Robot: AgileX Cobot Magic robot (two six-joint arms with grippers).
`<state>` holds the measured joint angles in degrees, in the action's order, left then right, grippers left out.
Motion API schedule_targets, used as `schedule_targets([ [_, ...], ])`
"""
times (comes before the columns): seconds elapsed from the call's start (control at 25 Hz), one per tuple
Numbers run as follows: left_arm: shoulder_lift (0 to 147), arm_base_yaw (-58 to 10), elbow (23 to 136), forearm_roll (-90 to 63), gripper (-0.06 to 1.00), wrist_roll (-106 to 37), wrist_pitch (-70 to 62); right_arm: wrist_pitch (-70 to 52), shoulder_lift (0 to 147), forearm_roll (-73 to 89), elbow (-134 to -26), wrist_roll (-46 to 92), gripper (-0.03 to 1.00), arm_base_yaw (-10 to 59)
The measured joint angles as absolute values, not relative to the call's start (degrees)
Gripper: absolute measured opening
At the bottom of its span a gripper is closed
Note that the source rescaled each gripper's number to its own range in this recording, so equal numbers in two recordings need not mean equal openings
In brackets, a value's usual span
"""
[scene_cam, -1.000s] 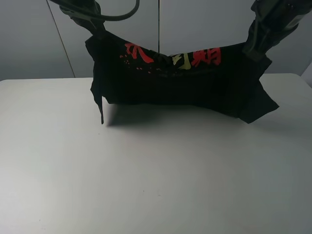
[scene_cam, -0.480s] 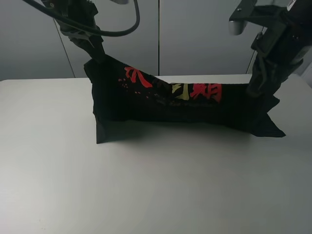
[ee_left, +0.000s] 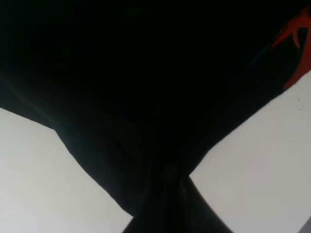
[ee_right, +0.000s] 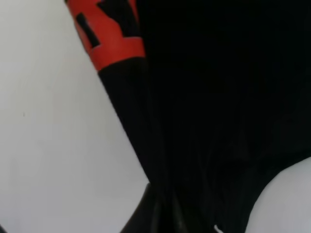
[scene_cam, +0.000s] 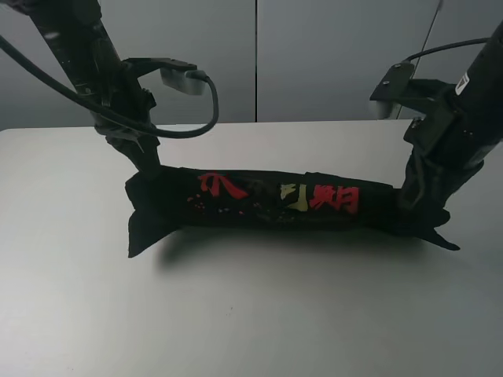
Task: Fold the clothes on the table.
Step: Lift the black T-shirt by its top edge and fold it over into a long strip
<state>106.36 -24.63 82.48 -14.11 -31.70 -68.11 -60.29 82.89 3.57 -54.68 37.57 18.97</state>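
Nearest, at six o'clock: plain matte white tabletop (scene_cam: 251, 314). Across the middle, nine to three: soft black short-sleeved T-shirt (scene_cam: 267, 210), bunched into a long band, red-and-yellow print showing. Left claw (scene_cam: 149, 169) clenched on the nine-o'clock end, right claw (scene_cam: 416, 196) on three. At twelve: grey panelled wall (scene_cam: 314, 55).

Black shirt (scene_cam: 267, 204) with red and yellowish lettering plus little red speckles across it, sitting on a plain matte white table (scene_cam: 251, 314). Grey panelled wall (scene_cam: 314, 55), black arms.
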Motion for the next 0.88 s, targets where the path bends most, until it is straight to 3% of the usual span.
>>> schedule_targets([
  [0.48, 106.4, -24.6, 80.7, -12.6, 0.0, -27.2, -55.7, -51.7, 82.9, -2.7, -54.6, 28.4, 0.01, 19.0],
  [0.88, 106.4, -24.6, 76.4, -10.0, 0.0, -26.7, -47.0, -45.0, 91.5, -8.3, -54.6, 19.9, 0.01, 19.0],
])
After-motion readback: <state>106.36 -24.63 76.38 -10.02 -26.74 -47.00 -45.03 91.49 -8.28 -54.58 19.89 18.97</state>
